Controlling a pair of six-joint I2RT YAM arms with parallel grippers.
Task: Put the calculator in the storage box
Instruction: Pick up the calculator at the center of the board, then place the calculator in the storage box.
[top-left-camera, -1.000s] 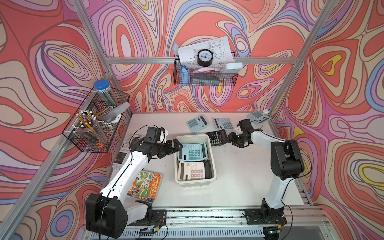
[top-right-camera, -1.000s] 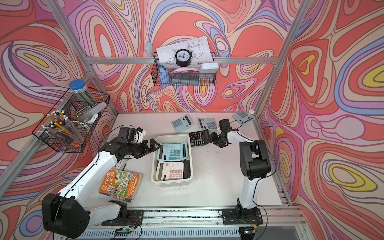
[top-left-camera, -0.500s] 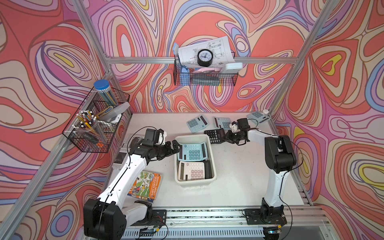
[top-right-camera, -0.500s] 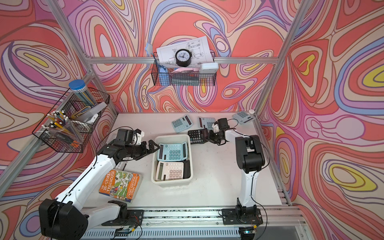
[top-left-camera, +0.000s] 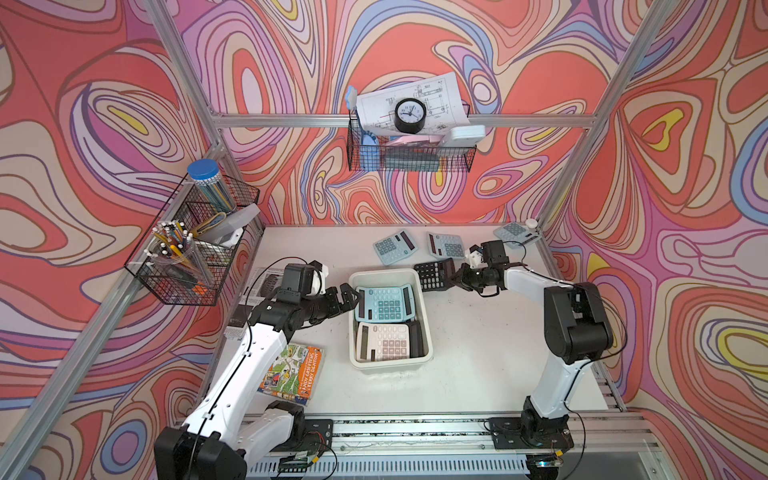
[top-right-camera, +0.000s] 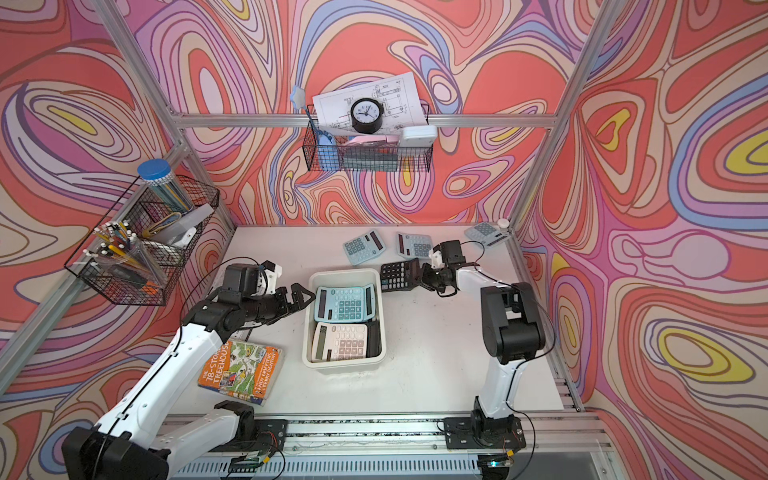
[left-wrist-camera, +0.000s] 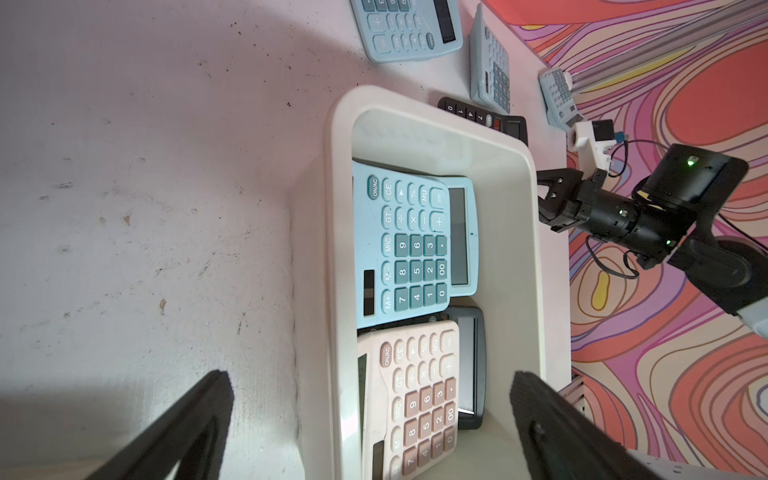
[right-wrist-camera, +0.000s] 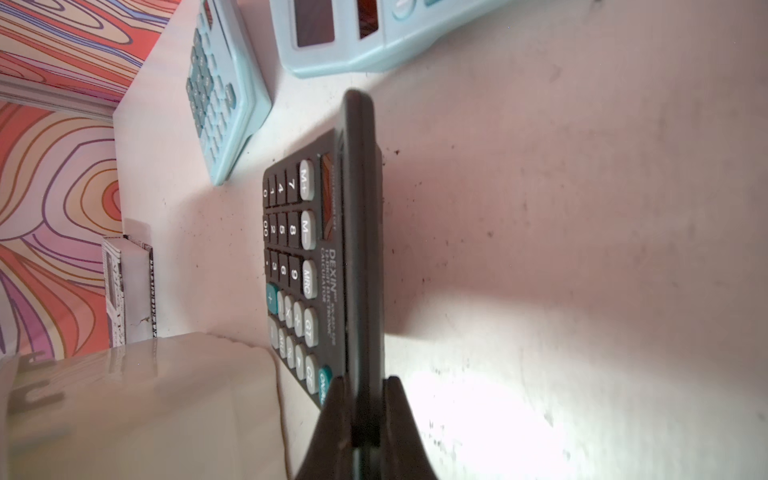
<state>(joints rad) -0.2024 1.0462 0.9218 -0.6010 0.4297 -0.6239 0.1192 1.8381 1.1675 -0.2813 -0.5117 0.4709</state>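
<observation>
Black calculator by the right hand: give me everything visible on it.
The black calculator is a flat dark plastic slab: black number keys, pale grey function keys, two teal keys, a solar strip, DEXIN lettering. It is face up just past the storage box's far right corner. The right hand is shut on its display end. Whether it is off the table cannot be told.
</observation>
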